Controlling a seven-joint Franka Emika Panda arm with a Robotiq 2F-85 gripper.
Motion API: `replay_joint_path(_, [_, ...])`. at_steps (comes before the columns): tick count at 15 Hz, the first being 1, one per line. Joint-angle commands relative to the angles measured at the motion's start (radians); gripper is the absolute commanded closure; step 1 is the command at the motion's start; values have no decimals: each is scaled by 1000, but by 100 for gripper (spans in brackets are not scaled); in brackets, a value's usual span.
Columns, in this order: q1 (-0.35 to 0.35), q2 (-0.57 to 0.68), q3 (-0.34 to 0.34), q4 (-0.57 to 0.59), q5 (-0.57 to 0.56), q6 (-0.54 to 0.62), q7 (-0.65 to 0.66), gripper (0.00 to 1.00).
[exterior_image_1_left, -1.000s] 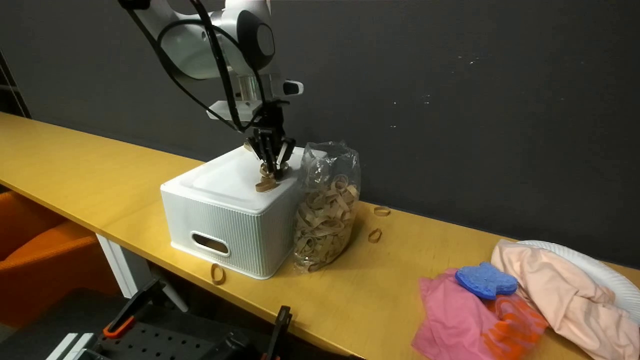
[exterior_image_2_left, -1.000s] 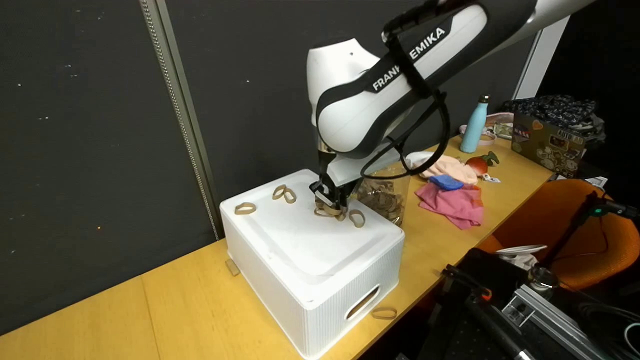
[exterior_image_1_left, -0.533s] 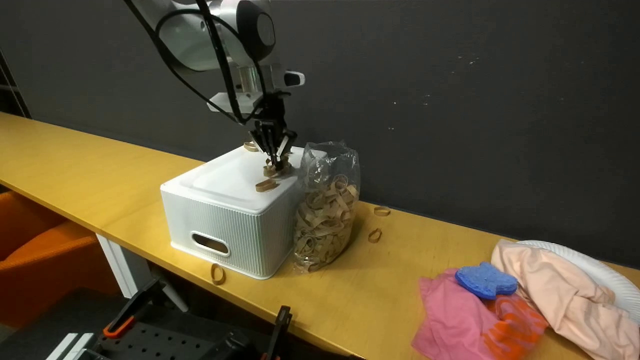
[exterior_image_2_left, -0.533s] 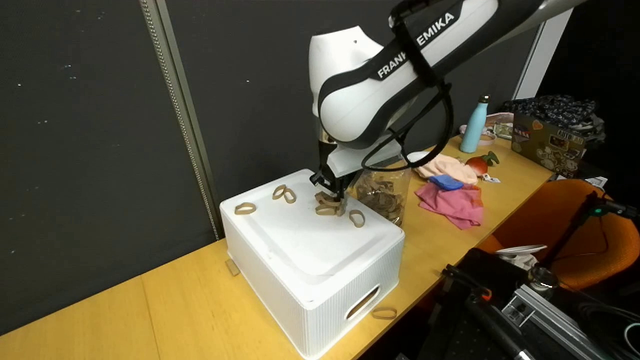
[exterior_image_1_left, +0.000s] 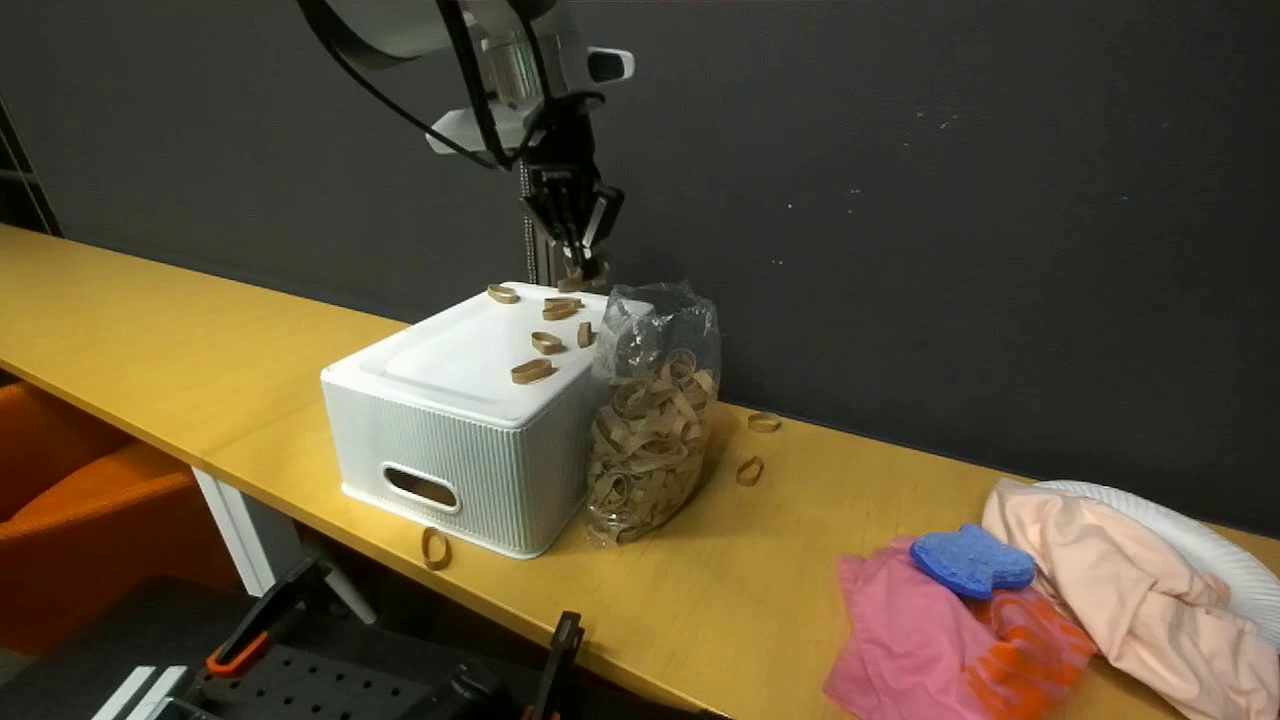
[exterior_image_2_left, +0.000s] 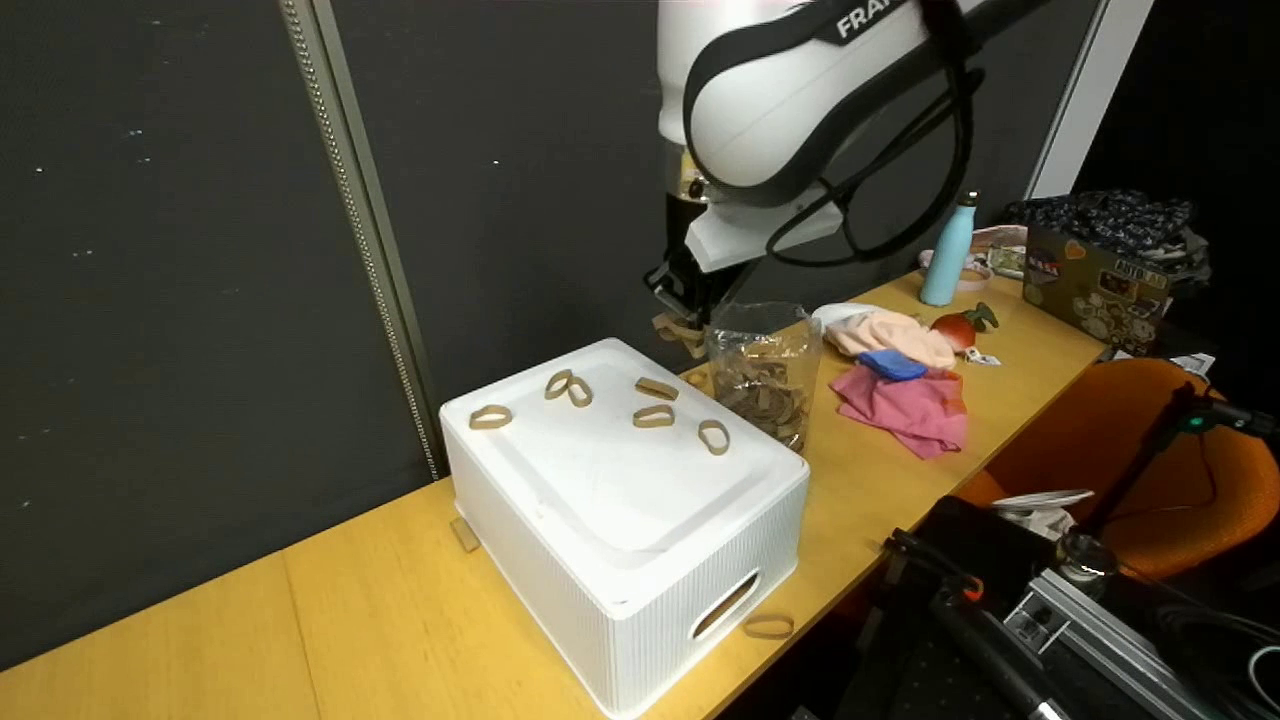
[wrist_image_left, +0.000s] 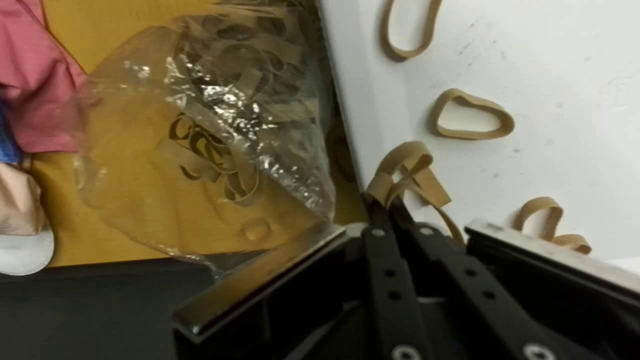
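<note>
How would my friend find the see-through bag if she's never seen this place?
Start with the big white box on the yellow table. Close beside it, on the side facing the pink cloth, stands the bag. Unlike the box, it's clear plastic, showing a heap of tan bands inside.

In the wrist view we see the gripper (wrist_image_left: 387, 206) pinching a tangle of tan rubber bands (wrist_image_left: 406, 150) between its fingers (wrist_image_left: 387, 255). Just left of the fingers we find a clear plastic bag (wrist_image_left: 280, 150) with more bands (wrist_image_left: 247, 82) inside; farther left, pink cloth (wrist_image_left: 35, 90) and peach cloth (wrist_image_left: 17, 200) lie on a yellow tabletop (wrist_image_left: 62, 200). Right of and beyond the fingers, a white surface (wrist_image_left: 565, 130) carries loose bands (wrist_image_left: 477, 135), two lying together.
</note>
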Motion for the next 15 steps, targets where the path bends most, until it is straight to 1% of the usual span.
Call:
replay_joint_path(1, [-23, -154, -1, -105, -62, -62, 53, 99])
replay_joint_path(4, [-65, -257, 7, -192, -102, -102, 92, 99])
replay_joint_path(7, [-119, -290, 11, -232, -119, -103, 97, 99])
replay_joint_path(9, [-151, -260, 9, -217, -118, -85, 81, 99])
replay_joint_path(11, [-169, -213, 10, -173, -119, -81, 72, 99])
replay_joint_path(15, [-166, -123, 12, -73, -113, -76, 57, 99])
